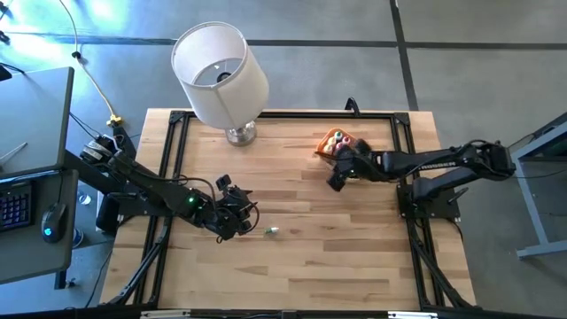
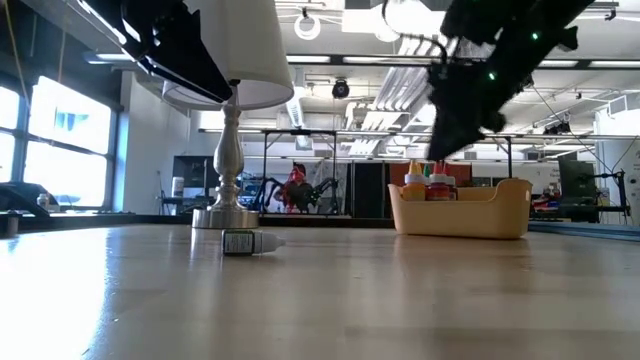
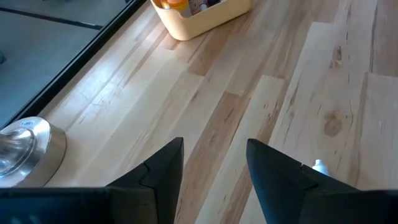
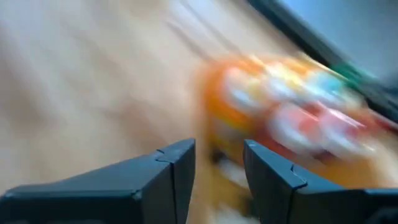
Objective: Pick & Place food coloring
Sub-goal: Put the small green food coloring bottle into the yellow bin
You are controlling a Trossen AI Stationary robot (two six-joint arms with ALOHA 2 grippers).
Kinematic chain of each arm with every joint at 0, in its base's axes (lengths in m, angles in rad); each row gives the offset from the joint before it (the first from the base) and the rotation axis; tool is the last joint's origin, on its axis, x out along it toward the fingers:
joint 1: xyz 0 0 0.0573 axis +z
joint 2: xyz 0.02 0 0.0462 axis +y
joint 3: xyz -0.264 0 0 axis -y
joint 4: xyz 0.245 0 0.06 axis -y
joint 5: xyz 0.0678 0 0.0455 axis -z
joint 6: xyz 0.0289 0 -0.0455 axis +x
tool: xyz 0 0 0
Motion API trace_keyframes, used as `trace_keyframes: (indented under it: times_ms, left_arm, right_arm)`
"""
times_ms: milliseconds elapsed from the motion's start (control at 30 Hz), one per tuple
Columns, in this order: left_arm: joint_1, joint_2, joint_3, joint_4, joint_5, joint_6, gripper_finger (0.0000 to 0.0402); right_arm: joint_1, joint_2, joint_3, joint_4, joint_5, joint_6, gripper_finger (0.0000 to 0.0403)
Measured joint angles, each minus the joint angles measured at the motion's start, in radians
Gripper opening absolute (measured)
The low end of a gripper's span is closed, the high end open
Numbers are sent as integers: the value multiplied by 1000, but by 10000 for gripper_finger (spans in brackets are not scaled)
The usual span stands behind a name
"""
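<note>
The right gripper hangs beside the orange bowl of food coloring at two o'clock on the table, fingers parted and empty. One stray bottle lies at six o'clock, just beside the left gripper, whose narrowly parted fingers hold nothing; collecting it looks next.

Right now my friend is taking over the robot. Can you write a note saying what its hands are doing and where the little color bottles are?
Left hand: open, empty, well above the table, near the one loose bottle.
Right hand: open, empty, beside the orange bowl.
Bottles: several stand in the bowl; one lies on its side on the wood, in front of the lamp.
Done: most bottles are in the bowl.
Left: pick up the lying bottle and put it in the bowl.
</note>
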Motion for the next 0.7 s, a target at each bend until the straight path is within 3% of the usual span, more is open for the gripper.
trace_keyframes:
  times_ms: [167, 267, 467, 700]
  left_arm:
    - [0, 0, 0, 13, 8, -20, 172]
    - [0, 0, 0, 21, 43, -52, 172]
    - [0, 0, 0, 21, 161, -61, 172]
    - [1, 24, 0, 68, 167, -54, 172]
  right_arm:
    - [39, 0, 0, 291, -287, -108, 128]
    - [77, 0, 0, 404, -383, -143, 128]
    - [150, 0, 0, 470, -406, -147, 129]
    - [183, 0, 0, 469, -406, -173, 129]
